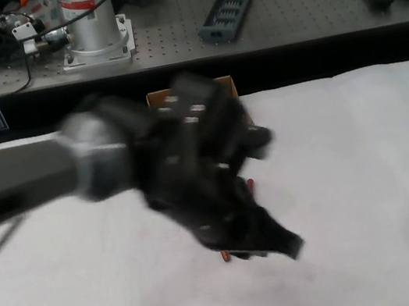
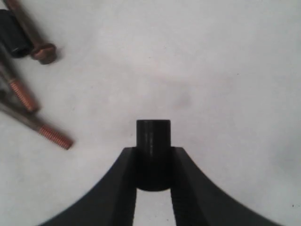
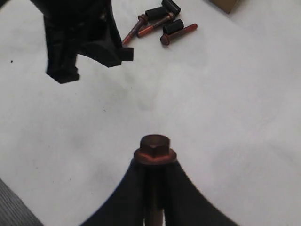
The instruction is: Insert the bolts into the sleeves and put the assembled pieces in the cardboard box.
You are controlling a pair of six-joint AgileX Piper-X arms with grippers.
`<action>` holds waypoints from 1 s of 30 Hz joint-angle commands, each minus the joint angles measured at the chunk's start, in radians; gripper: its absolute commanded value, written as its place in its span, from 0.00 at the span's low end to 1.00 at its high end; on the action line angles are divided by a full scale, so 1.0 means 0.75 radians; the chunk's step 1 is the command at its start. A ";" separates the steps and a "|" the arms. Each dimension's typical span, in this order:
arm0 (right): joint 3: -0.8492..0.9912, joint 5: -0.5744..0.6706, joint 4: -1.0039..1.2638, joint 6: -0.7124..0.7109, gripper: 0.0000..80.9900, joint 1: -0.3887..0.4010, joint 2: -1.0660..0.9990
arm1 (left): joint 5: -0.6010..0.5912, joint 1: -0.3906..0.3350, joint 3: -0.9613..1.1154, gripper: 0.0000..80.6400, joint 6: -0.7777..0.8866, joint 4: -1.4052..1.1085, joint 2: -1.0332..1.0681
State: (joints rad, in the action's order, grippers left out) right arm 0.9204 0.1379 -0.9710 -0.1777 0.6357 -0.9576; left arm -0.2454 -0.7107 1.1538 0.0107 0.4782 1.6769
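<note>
Left gripper is clamped on one end of a black sleeve, near the cardboard box; right gripper is clamped on a bolt by the shank under its head, well apart from the box; both judged light, rigid, slippery.

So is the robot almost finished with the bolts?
Not nearly. Done: nothing I can confirm, because the cardboard box hides its inside. In hand: the left end effector grips a black sleeve and the right end effector grips a bolt, not yet joined. Left: joining them, plus the loose bolts and sleeves on the white cloth.
</note>
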 commanded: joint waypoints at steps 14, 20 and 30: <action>0.003 0.497 0.751 0.613 0.03 -0.010 -0.325 | -0.858 0.218 -0.581 0.01 0.256 -0.680 -0.590; 0.002 0.563 0.933 0.808 0.03 -0.010 -0.363 | -0.878 0.233 -0.652 0.01 0.467 -0.957 -0.620; 0.002 0.620 1.096 1.000 0.03 -0.010 -0.363 | -0.876 0.233 -0.652 0.01 0.566 -1.099 -0.620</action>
State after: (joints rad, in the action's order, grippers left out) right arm 0.9189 0.5857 -0.1706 0.5688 0.6357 -1.2305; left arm -0.8938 -0.5387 0.6607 0.4097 -0.3029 1.2268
